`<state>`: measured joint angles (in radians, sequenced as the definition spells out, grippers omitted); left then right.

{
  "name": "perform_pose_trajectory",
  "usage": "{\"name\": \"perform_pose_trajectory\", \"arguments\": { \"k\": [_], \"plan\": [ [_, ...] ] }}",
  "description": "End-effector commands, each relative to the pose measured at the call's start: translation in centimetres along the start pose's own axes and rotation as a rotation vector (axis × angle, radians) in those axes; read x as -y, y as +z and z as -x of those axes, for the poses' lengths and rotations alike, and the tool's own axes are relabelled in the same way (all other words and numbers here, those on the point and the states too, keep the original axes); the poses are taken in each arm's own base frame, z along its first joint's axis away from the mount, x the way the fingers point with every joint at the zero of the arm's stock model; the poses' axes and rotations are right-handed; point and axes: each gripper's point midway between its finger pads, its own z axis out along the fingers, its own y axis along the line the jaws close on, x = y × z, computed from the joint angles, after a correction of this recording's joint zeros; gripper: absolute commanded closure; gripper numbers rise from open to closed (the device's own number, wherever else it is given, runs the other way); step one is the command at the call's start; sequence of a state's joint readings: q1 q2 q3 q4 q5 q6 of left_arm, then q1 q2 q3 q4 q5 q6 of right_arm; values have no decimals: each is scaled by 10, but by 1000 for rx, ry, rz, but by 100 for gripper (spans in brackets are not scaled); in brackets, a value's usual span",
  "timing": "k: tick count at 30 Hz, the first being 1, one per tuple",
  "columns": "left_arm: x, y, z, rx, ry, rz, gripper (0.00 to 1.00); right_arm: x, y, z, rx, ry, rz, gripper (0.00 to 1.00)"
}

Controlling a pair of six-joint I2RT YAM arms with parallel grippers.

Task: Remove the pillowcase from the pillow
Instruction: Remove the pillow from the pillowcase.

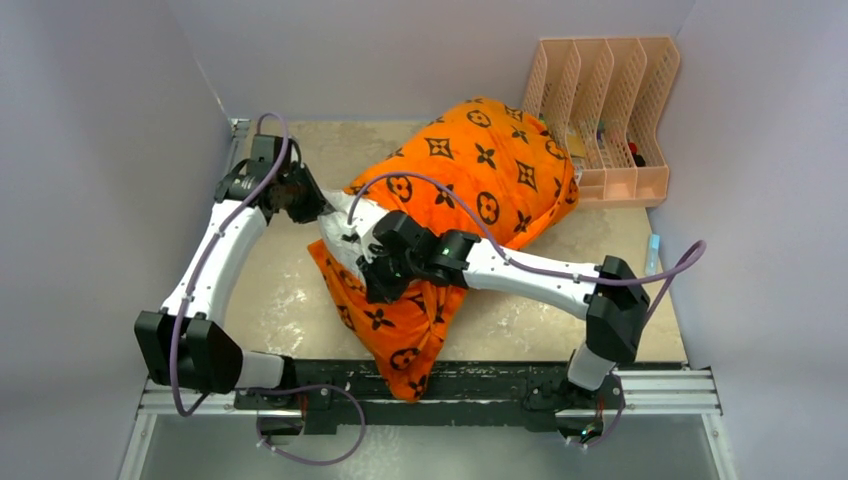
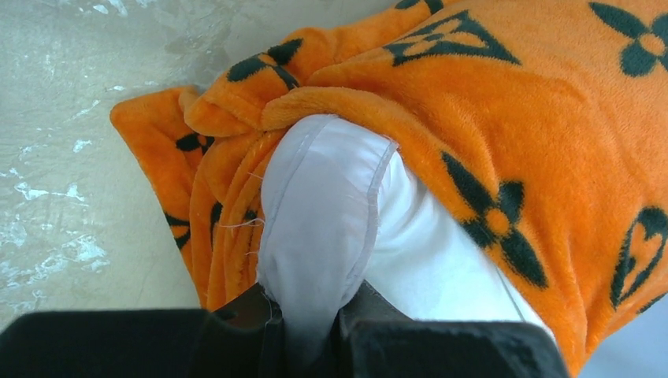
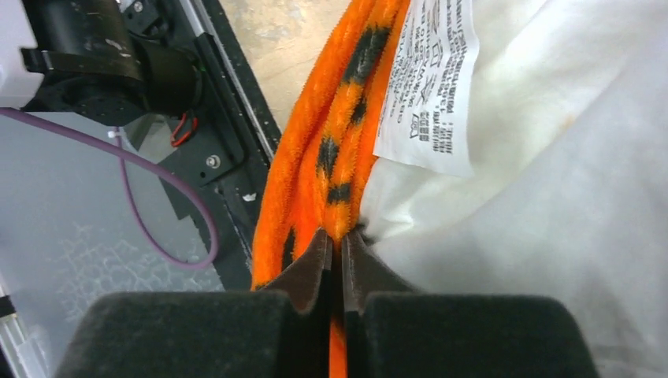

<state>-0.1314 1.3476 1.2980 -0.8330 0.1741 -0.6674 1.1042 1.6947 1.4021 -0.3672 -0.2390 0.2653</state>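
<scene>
The pillow (image 2: pixel 331 205) corner is pinched by the left gripper (image 2: pixel 311 319); the pillowcase (image 3: pixel 315 157) edge is pinched by the right gripper (image 3: pixel 341 264), its arm stretched leftward.

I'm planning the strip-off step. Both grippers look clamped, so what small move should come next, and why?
Probably draw the left gripper back, easing the pillow out. It pinches the pillow's bare white corner, while the right gripper pinches the pillowcase hem, anchoring the cover.
</scene>
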Motion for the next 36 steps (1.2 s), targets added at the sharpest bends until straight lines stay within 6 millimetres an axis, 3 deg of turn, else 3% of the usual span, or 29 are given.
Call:
{"name": "perform_pose_trajectory", "arguments": {
  "k": [1, 6, 10, 17, 21, 24, 27, 30, 33, 36],
  "plan": [
    [21, -6, 45, 104, 33, -59, 100, -63, -12, -36, -111, -38, 230, 100],
    [40, -4, 91, 143, 3, -79, 100, -121, -8, -117, -326, -136, 397, 100],
    [46, -2, 124, 176, -16, -47, 100, -140, -6, -167, -433, -137, 409, 100],
    [42, 3, 184, 252, -115, -57, 100, -141, -23, -192, -464, -130, 450, 100],
    [43, 3, 216, 295, -163, -85, 100, -138, -20, -212, -548, -122, 442, 100],
    [40, 4, 228, 292, -182, -96, 100, -129, -15, -226, -578, -137, 383, 100],
    [34, 8, 214, 256, -157, -97, 100, -106, -1, -214, -491, -128, 210, 100],
    [22, 15, 163, 167, -124, -128, 100, -85, 13, -167, -313, -51, 21, 100],
    [-4, 13, 108, 145, -120, -119, 65, -75, 19, -109, -111, 83, -45, 100],
    [-27, 4, 61, 115, -112, -82, 33, -68, 19, -72, 37, 184, -29, 100]
  ]
}}
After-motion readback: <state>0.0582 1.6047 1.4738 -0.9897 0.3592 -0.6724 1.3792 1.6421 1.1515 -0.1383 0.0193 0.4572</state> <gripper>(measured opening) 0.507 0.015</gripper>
